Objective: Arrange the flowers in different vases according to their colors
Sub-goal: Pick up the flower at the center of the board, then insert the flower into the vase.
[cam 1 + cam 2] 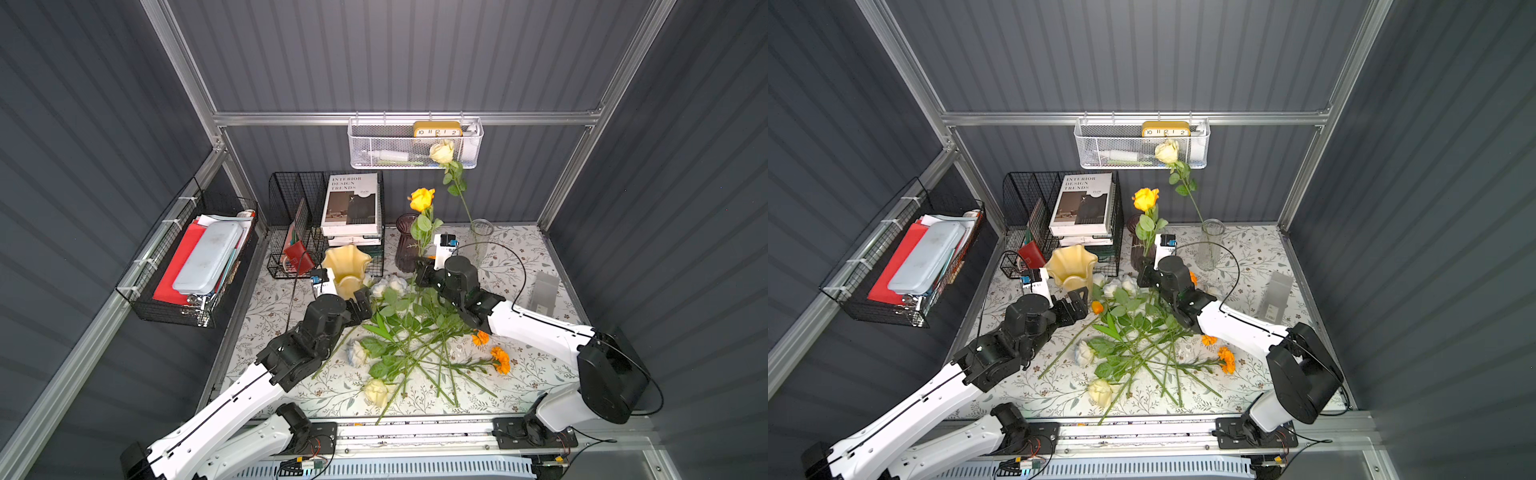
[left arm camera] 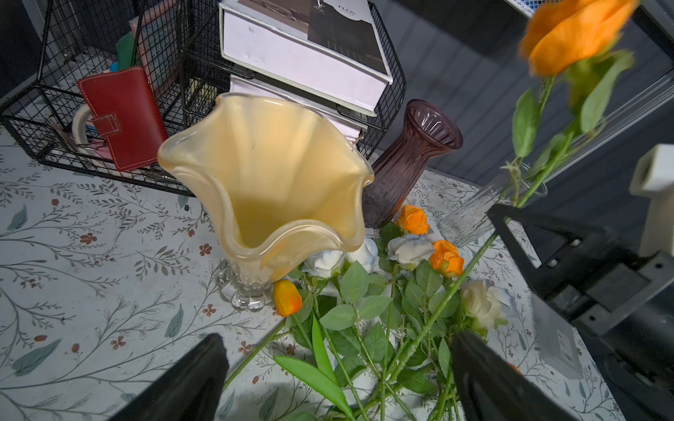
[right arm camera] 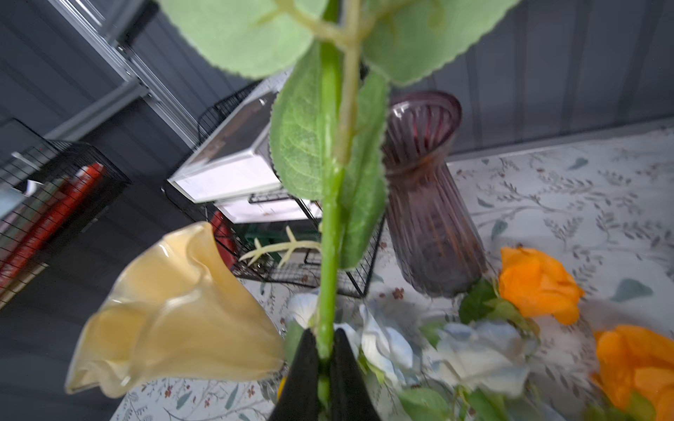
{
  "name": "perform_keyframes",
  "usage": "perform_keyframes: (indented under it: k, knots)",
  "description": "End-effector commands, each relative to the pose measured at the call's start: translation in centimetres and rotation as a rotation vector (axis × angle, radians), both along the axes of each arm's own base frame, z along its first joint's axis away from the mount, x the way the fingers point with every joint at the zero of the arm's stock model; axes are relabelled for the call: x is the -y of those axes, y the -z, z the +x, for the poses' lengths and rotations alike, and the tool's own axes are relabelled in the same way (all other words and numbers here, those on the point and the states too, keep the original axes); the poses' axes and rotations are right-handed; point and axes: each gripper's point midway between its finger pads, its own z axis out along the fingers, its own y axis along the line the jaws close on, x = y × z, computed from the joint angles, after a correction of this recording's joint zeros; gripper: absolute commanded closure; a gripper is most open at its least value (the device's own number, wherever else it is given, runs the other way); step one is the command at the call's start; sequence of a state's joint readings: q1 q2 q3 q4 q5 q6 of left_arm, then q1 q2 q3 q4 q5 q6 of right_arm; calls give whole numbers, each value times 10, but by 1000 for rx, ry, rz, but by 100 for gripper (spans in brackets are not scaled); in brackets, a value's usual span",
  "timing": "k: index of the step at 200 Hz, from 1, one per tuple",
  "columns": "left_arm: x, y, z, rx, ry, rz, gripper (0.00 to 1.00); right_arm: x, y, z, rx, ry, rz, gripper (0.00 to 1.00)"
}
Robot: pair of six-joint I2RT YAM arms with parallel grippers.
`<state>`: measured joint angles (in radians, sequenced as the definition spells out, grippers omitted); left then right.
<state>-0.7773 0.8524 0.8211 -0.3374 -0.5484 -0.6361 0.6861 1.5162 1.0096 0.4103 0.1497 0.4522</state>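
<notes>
Right wrist view showed the right gripper (image 3: 322, 350) with its jaws pinched hard together on the green stem of a yellow-orange artificial rose (image 3: 330, 218), which rose straight up out of the grip with its leaves spread. That view cut off the bloom (image 1: 422, 198); both top views caught it, lifted high just beside the dark purple ribbed glass vase (image 1: 406, 243), which stood empty.

Close by on the table lay a loose pile of green-stemmed flowers (image 1: 411, 332): bluish-white roses (image 2: 408, 248), orange-yellow roses (image 2: 446, 257), a cream rose (image 1: 376, 390) and ruffled orange marigolds (image 1: 500, 359).

The left gripper (image 2: 339, 337) hung over the left edge of the pile with its jaws spread as wide as they go, holding nothing, just beside the creamy-yellow vase with the wavy flared rim (image 2: 262, 164).

Only the left wrist view looked down into that vase and showed it empty. The right wrist view missed the clear textured glass cylinder vase (image 1: 478, 241), seen in both top views with one tall cream rose (image 1: 441, 151) standing in it.

Behind the vases stood a black wire rack (image 1: 286, 195) holding white books (image 1: 351, 203), all on a floral-print tablecloth (image 1: 515, 257).
</notes>
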Motion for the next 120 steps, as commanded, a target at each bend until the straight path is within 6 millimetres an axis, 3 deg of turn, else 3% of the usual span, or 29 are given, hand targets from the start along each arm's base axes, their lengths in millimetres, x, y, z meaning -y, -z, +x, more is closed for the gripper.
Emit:
perform_keyframes:
  k: [1,43,75,95,120]
  knots:
    - [-8,-11,-1,36,-19,-1,1,-19,-46,-2,117,-66,20,100]
    - [-19,-34,-2,79,-65,-11,1,-46,-112,-16,237,-150,59,100]
    - [-47,-31,4,20,-250,58,1,-65,-169,-22,342,-195,93,100]
    - [-51,-39,2,39,-269,40,1,-79,-191,-21,381,-220,112,100]
    - [-67,-47,-4,64,-330,5,1,-98,-203,-13,405,-247,134,100]
